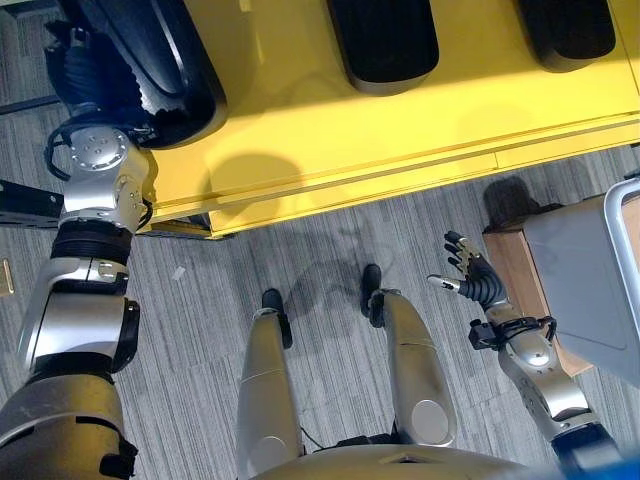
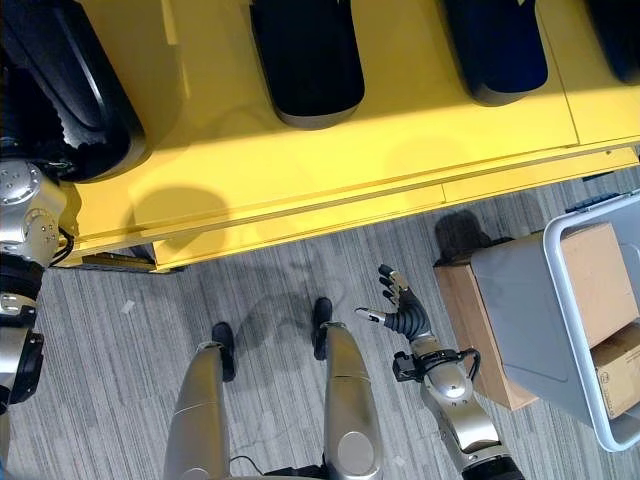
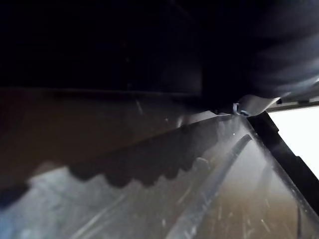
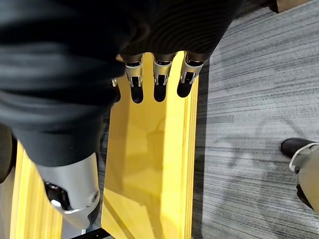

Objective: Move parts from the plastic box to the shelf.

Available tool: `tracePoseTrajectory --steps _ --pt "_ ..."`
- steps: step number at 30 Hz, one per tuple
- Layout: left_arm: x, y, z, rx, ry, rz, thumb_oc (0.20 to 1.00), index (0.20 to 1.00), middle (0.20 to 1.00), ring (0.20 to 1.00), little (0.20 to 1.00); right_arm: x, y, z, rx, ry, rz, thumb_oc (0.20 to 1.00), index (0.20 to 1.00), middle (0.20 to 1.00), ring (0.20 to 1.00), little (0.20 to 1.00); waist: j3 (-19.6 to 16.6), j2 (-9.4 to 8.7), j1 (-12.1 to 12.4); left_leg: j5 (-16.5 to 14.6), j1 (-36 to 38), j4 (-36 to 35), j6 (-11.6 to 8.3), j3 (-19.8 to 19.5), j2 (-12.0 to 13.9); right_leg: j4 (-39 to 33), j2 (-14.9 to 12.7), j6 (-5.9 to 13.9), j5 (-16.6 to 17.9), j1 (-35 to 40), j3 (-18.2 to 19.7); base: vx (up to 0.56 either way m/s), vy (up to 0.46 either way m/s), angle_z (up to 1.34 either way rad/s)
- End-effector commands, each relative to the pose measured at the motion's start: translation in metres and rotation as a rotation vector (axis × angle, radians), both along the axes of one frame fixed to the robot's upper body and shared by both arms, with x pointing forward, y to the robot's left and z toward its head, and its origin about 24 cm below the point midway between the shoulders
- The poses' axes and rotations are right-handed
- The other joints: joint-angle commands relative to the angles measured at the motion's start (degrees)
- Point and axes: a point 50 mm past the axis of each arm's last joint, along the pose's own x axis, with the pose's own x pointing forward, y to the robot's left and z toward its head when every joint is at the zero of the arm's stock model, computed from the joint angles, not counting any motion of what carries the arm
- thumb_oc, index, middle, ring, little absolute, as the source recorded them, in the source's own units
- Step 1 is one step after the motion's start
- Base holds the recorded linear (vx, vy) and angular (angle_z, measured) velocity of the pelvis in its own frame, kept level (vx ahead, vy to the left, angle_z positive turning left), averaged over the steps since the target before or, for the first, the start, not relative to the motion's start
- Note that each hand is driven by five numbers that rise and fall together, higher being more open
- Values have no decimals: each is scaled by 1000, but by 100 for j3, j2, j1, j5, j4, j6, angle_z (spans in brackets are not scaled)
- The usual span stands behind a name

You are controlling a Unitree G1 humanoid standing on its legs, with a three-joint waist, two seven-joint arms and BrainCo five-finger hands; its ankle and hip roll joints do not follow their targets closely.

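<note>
The left hand (image 1: 88, 70) reaches up onto the yellow shelf (image 1: 330, 130), its dark ribbed cover pressed against a large black moulded part (image 1: 150, 60) lying at the shelf's left end; its fingers are hidden behind that part, so whether they grip it cannot be told. Three more black parts (image 2: 305, 55) lie further along the shelf, well apart from each other. The right hand (image 2: 400, 310) hangs low over the grey carpet floor (image 1: 320, 250), fingers relaxed and spread, holding nothing. Just to its right stands the grey plastic box (image 2: 545, 300) with cardboard boxes (image 2: 600, 260) inside, resting on a wooden stand (image 2: 465, 320). No writing is legible.
</note>
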Motion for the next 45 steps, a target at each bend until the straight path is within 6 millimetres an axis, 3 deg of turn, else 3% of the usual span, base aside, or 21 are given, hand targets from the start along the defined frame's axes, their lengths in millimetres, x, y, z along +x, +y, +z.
tracePoseTrajectory --steps 1,25,26,27,28,29,30,45 --pt "-4 12 4 -2 -9 50 200 200 200 200 200 -2 -6 14 15 -65 11 1000 1000 1000 1000 1000 -232 140 -83 -88 220 -144 -12 168 295 -236 -232 499 -79 356 318 0 0 0" --pt "7 1 12 -4 5 30 200 200 200 200 200 -11 -5 6 17 -15 54 1000 1000 1000 1000 1000 -298 142 -117 -121 168 -64 -32 199 312 -179 -210 472 -65 271 399 0 0 0" --pt "7 1 11 -7 10 27 238 238 238 238 238 -11 -5 6 20 -14 56 1000 1000 1000 1000 1000 -297 141 -118 -122 172 -62 -35 201 315 -180 -206 470 -68 281 401 0 0 0" --pt "7 1 11 -6 9 28 401 401 401 401 401 -11 -5 6 22 -13 56 1000 1000 1000 1000 1000 -297 139 -121 -125 178 -66 -34 200 315 -185 -204 473 -62 288 402 0 0 0" --pt "8 0 11 -6 9 22 467 467 467 467 467 -11 -6 6 22 -12 55 1000 1000 1000 1000 1000 -296 139 -125 -125 181 -69 -34 204 315 -189 -203 474 -61 290 403 0 0 0" --pt "8 0 12 -6 7 22 598 598 598 598 598 -11 -6 6 22 -13 55 1000 1000 1000 1000 1000 -294 140 -126 -121 183 -74 -36 205 315 -187 -199 474 -62 286 407 0 0 0" --pt "8 0 12 -4 11 17 1000 1000 1000 1000 1000 -12 -6 6 26 -10 54 1000 1000 1000 1000 1000 -292 141 -129 -118 179 -68 -35 202 315 -175 -203 473 -64 274 410 -1 -5 -3" --pt "9 0 18 10 5 12 1000 1000 1000 1000 1000 -13 -6 4 32 0 64 1000 1000 1000 1000 1000 -273 185 -111 -105 184 -48 -39 213 324 -133 -190 464 -62 255 423 0 0 0"
